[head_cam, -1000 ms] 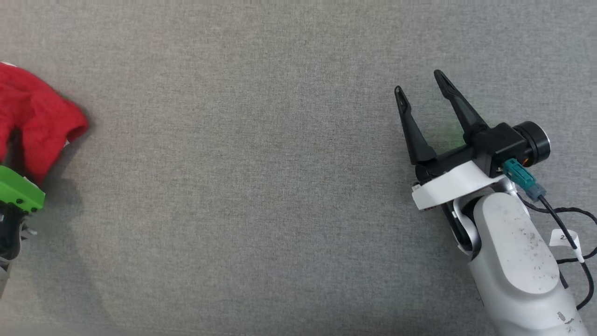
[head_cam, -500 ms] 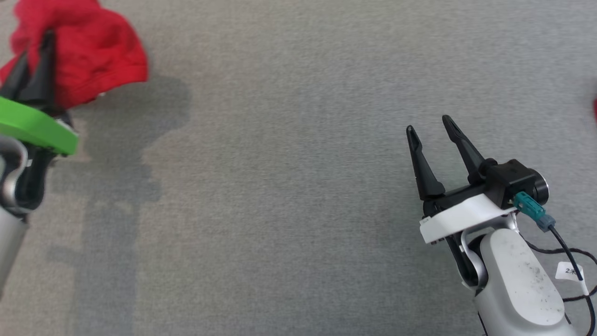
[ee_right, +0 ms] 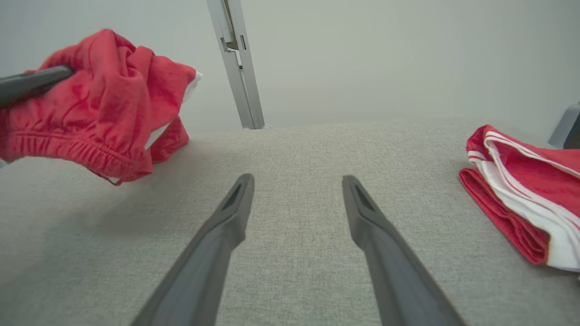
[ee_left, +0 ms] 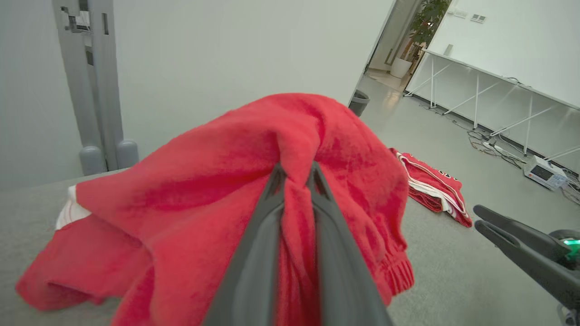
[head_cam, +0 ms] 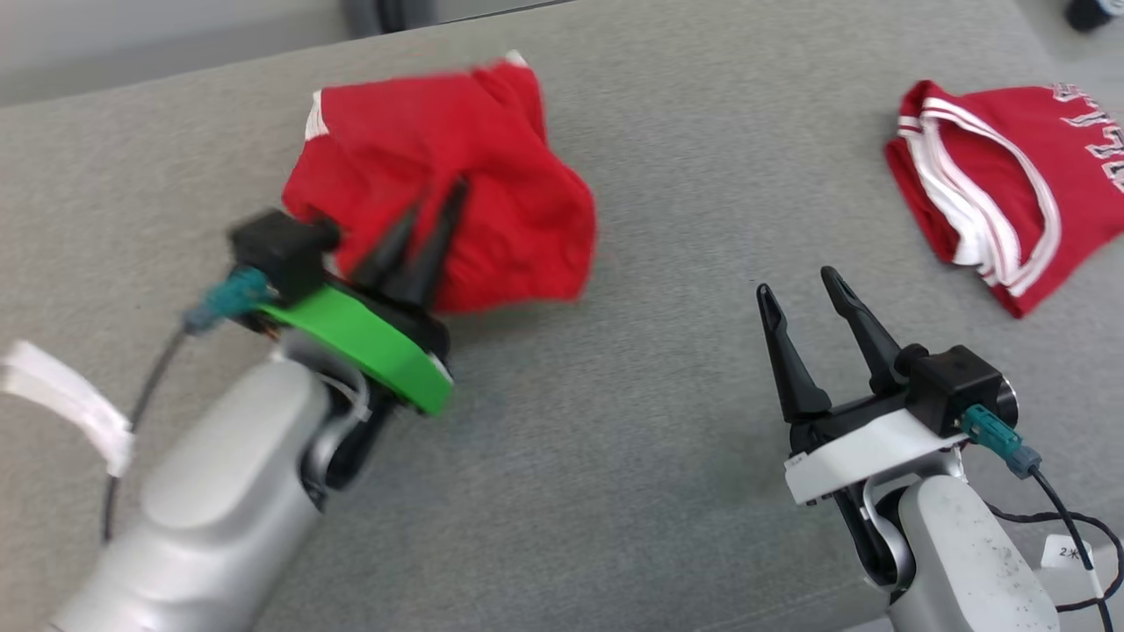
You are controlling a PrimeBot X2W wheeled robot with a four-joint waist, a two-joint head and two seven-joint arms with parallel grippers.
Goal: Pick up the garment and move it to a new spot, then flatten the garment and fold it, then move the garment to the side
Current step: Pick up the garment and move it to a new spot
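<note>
Item 1. Left gripper (head_cam: 436,204): both dark fingers were pressed close together, clamped on a pinched fold of the red garment (head_cam: 492,175). Green plate at the wrist; pale forearm entering from the lower left of the head view.

Item 2. Red garment: bunched and crumpled, hanging from the left gripper over the far left part of the table (head_cam: 615,395). A ribbed hem drooped on one side and a white edge showed at the back. In the left wrist view its lower folds appeared to reach the table surface; contact could not be confirmed.

Item 3. Right gripper (head_cam: 796,283): fingers spread apart, nothing between them, held low over bare table at the near right, well apart from the garment.

Item 4. Second red garment (head_cam: 992,193): white stripes and white lettering, lying flat on the far right of the table, apart from both grippers.

Item 5. Table: grey woven cloth cover.

Item 6. Grey metal post (ee_right: 235,63): upright behind the table's far edge.
</note>
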